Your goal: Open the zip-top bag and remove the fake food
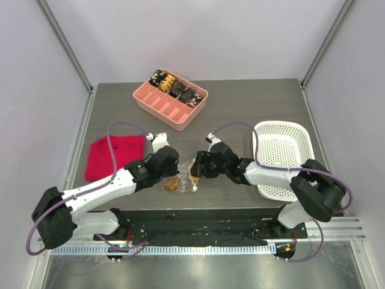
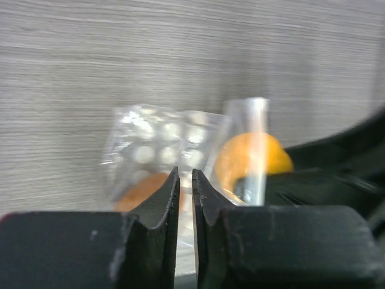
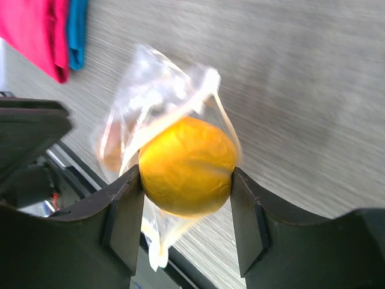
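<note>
The clear zip-top bag (image 1: pixel 182 176) lies near the table's front edge between my two grippers. My left gripper (image 1: pixel 171 173) is nearly shut on nothing; in the left wrist view its jaws (image 2: pixel 185 177) are empty, with the bag (image 2: pixel 157 143) below them. My right gripper (image 1: pixel 195 168) is shut on the orange fake food (image 3: pixel 187 164) at the bag's mouth, and the white zip strip (image 3: pixel 212 102) drapes over the ball. The orange piece also shows in the left wrist view (image 2: pixel 272 155). A second, darker piece (image 3: pixel 111 150) shows dimly through the plastic (image 3: pixel 150 84).
A red folded cloth (image 1: pixel 114 155) lies left of the left arm. A pink divided tray (image 1: pixel 157 103) with dark and striped pieces stands at the back. A white perforated basket (image 1: pixel 283 150) stands at the right. The black front rail (image 1: pixel 198 223) runs just below the bag.
</note>
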Controlling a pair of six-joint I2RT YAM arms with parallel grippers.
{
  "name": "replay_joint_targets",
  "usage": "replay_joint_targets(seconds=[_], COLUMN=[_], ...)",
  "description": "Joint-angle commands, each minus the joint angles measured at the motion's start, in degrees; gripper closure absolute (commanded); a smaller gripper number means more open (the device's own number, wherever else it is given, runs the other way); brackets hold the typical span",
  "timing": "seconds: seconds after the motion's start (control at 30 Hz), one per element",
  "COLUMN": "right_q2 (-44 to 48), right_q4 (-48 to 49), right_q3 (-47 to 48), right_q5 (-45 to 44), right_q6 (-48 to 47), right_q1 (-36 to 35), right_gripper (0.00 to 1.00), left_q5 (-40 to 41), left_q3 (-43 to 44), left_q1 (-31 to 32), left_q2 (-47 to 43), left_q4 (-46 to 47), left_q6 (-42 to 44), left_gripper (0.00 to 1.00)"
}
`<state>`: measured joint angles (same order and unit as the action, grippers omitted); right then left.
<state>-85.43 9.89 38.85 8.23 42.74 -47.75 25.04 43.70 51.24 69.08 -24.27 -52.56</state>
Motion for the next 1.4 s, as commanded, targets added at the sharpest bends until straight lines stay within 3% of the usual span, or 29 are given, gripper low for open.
replay_joint_targets(seconds=[0.0, 0.1, 0.47, 0.57, 0.6, 0.87, 1.0, 1.03, 1.17, 1.27, 1.37], right_q2=[2.28, 2.46, 6.23, 8.08, 9.3, 16.69, 18.71, 19.59, 24.16, 25.92, 26.1], right_q4=[-6.9, -7.16, -13.12, -21.09, -23.05, -40.88, -48.9, -49.7, -49.18, -48.13, -45.59], right_q3=[1.76, 1.93, 3.42, 5.78, 6.41, 14.31, 16.35, 16.08, 12.23, 9.07, 4.94], right_q5=[-2.08, -1.99, -1.9, -7.95, -14.23, -39.05, -50.06, -49.28, -47.78, -46.91, -40.68], right_q6=[-2.58, -2.4, -2.84, -4.68, -5.55, -7.15, -4.86, -4.95, -5.47, -5.13, -5.12], right_q1=[-0.24, -0.24, -0.24, -0.24, -0.15, 0.81, 6.86, 13.14, 26.46, 32.69, 37.88], right_gripper=[0.99, 0.99, 0.99, 0.99, 0.99, 0.99, 0.99, 0.98, 0.91, 0.81, 0.74], left_q5=[-5.87, -7.9, -7.64, -6.85, -6.32, -2.98, -1.05, -0.52, -1.13, -4.01, -6.31], left_q3=[-4.23, -6.96, -9.07, -9.77, -10.3, -6.97, -4.07, -3.46, -2.75, -2.92, -4.59], left_q1=[0.17, 0.26, 0.26, 0.26, 0.26, 0.26, 0.26, 0.26, 0.26, 0.26, 0.26], left_q2=[-2.55, -0.79, 9.4, 10.98, 11.16, 8.62, 5.2, 2.84, -3.22, -6.75, -9.83], left_q4=[4.75, 8.01, 14.87, 15.57, 16.01, 10.93, 6.61, 4.95, 2.04, 0.81, -0.16], left_q6=[-2.89, -4.57, -4.92, -5.1, -5.1, -1.95, 0.34, 0.61, 1.14, 0.09, -1.58], left_gripper=[0.89, 0.95, 0.98, 0.99, 0.99, 1.0, 0.96, 0.94, 0.77, 0.75, 0.75])
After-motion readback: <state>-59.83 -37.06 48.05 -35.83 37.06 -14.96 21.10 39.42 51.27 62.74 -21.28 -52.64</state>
